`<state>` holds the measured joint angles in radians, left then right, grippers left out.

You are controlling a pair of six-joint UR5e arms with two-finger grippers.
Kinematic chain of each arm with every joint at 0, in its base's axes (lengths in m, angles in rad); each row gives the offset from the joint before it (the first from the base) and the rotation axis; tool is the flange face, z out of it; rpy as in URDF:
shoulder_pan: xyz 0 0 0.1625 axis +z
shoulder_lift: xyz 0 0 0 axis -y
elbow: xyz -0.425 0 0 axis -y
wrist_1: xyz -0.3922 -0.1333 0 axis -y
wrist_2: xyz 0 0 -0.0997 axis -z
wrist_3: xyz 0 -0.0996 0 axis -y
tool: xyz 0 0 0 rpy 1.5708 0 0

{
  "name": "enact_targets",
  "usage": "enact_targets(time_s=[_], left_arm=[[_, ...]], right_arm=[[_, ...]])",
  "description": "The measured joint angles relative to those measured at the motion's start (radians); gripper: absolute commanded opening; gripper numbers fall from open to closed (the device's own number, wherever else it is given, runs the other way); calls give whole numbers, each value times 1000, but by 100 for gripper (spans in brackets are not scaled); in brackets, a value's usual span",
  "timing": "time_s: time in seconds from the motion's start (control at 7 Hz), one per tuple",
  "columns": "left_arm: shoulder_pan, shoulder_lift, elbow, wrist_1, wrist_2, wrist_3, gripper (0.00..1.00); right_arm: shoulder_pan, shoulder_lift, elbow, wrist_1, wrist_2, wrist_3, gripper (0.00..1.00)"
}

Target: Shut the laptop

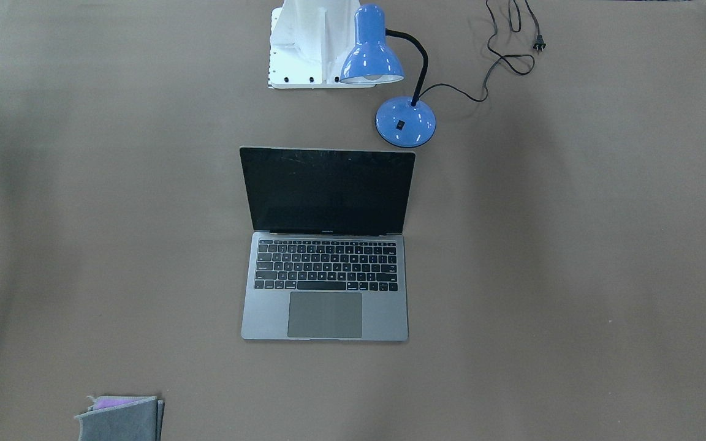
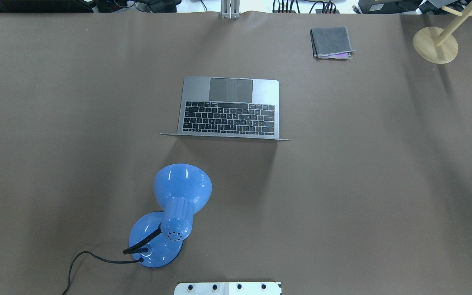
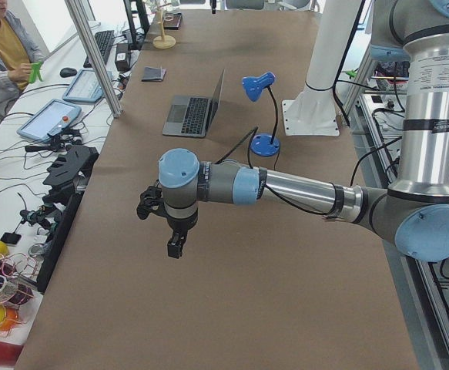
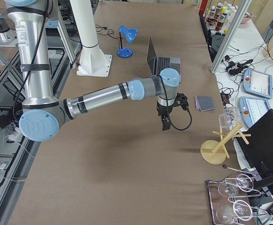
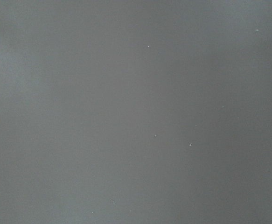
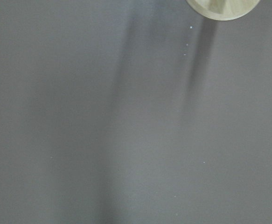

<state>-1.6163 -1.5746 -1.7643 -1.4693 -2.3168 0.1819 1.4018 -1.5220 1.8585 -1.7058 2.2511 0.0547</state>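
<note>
- Overhead, we look forward and down on the laptop (image 2: 230, 108) from behind its lid.
- Opposite, we face its screen, steeply down.
- From either end of the table (image 3: 209, 308) we see it far off, lengthwise.
- Our wrist cameras stare closely at bare table, away from it.

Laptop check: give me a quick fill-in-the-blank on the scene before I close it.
The laptop sits ___, not shut.
Its screen faces ___ from the robot.
The desk lamp behind it is ___ in colour.
The folded cloth is mostly ___.
Missing words: open; away; blue; grey.
</note>
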Motion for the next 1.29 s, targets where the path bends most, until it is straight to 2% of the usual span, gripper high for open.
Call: enact_targets(time_s=[0.43, 1.29], left_arm=[[2, 11, -15, -2, 2, 3, 98], [0, 61, -41, -27, -12, 3, 98]], right_arm=[[25, -41, 43, 0, -4, 2, 100], [25, -44, 53, 0, -2, 12, 100]])
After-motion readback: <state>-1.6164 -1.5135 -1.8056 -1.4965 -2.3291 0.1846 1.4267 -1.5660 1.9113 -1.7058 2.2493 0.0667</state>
